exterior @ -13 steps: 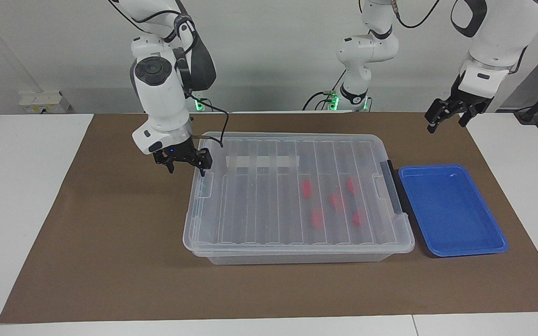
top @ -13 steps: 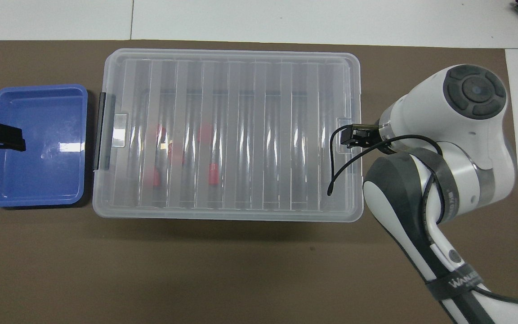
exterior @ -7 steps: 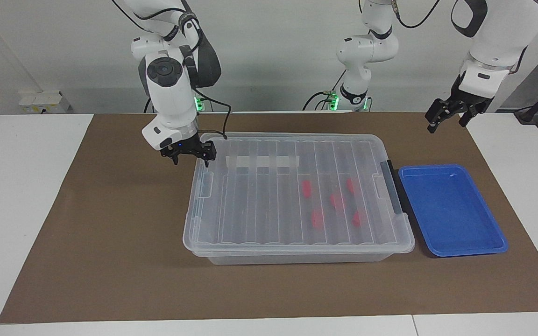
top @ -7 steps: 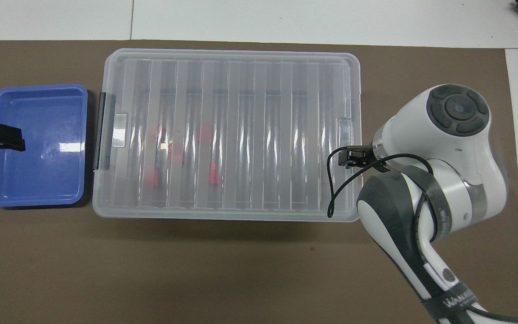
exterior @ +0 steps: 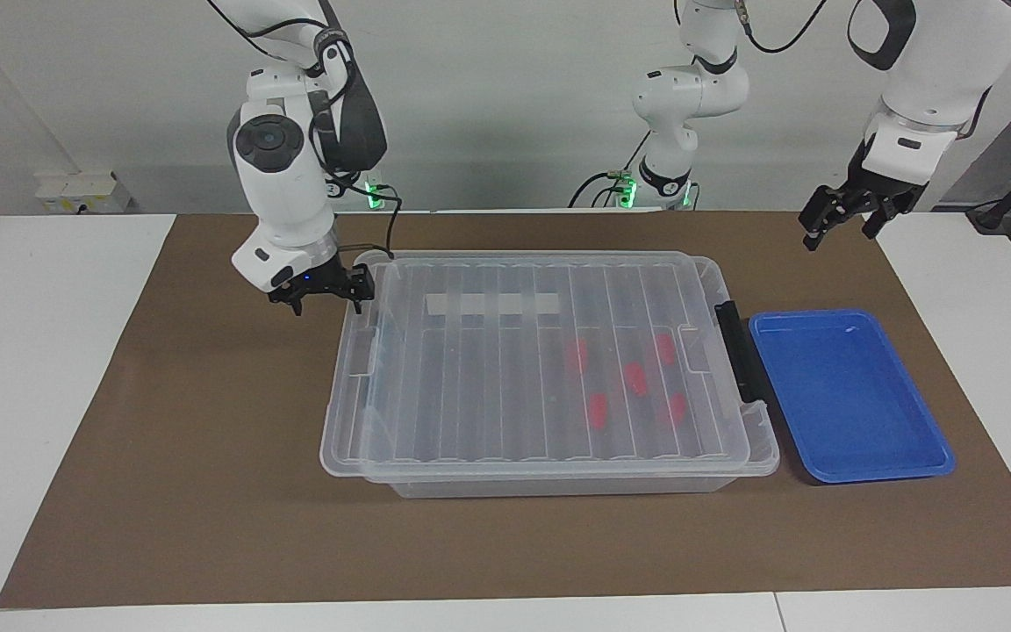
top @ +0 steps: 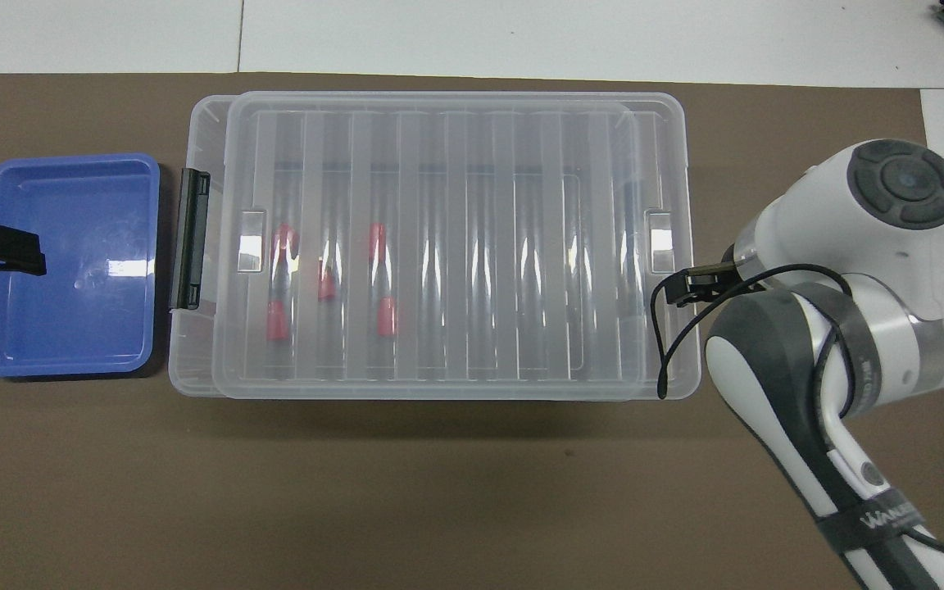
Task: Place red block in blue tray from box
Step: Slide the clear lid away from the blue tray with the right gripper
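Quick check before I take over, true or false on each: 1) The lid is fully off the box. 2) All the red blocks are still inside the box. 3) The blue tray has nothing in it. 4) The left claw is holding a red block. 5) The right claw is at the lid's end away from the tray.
1) False. The lid still covers the box, only shifted toward the right arm's end.
2) True. Five red blocks show through the lid.
3) True. The blue tray holds nothing.
4) False. The left claw hangs open and empty, up in the air by the tray's end of the table.
5) True. The right claw is open at that end of the lid.
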Controlling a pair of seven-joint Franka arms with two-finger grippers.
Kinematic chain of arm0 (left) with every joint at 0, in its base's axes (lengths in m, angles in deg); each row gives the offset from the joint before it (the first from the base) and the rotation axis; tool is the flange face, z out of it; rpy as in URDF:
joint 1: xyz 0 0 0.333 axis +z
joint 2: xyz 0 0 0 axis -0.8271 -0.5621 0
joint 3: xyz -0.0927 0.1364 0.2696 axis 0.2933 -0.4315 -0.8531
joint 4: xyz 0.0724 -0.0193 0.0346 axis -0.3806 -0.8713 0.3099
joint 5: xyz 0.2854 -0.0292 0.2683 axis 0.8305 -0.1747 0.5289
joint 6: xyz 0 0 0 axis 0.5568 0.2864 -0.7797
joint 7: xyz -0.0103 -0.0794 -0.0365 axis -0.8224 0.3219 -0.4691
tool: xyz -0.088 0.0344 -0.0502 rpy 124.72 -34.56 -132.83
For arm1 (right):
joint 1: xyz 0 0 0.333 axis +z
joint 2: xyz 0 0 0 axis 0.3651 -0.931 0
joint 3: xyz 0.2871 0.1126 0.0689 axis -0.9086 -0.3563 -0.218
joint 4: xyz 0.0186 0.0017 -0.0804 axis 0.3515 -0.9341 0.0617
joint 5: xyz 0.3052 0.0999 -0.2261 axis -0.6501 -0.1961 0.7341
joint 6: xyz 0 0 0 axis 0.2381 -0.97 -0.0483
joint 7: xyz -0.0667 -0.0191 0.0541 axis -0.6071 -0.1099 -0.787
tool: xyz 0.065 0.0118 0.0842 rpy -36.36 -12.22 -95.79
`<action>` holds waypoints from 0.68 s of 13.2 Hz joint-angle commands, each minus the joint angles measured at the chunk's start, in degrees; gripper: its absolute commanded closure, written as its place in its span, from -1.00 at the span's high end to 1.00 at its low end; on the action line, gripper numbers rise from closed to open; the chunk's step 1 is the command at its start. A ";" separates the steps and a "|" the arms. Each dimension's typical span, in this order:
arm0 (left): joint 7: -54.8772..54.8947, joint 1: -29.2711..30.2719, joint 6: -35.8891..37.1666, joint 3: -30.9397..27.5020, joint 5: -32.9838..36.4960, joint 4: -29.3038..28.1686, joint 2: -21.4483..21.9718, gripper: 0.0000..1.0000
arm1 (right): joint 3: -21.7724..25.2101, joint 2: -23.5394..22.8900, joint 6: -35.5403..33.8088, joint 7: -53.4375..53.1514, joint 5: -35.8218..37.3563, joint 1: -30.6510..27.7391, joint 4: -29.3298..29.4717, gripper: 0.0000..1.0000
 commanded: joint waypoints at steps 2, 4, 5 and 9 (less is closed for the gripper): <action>0.55 0.60 -1.21 0.03 -0.56 -1.99 1.70 1.00 | -0.42 1.86 -0.26 8.26 0.93 -5.08 -1.57 0.99; 0.64 0.60 -1.21 0.03 -0.48 -1.99 1.70 1.00 | -0.33 2.30 -2.01 12.12 1.02 -7.11 -1.57 1.00; 0.64 0.60 -1.12 0.12 -0.48 -1.99 1.70 1.00 | -0.25 2.48 -2.11 14.84 1.02 -8.86 -1.57 1.00; -4.86 -0.10 -6.18 0.21 -0.91 -3.73 1.70 1.00 | -0.25 2.56 -2.20 23.46 1.02 -13.35 -1.57 1.00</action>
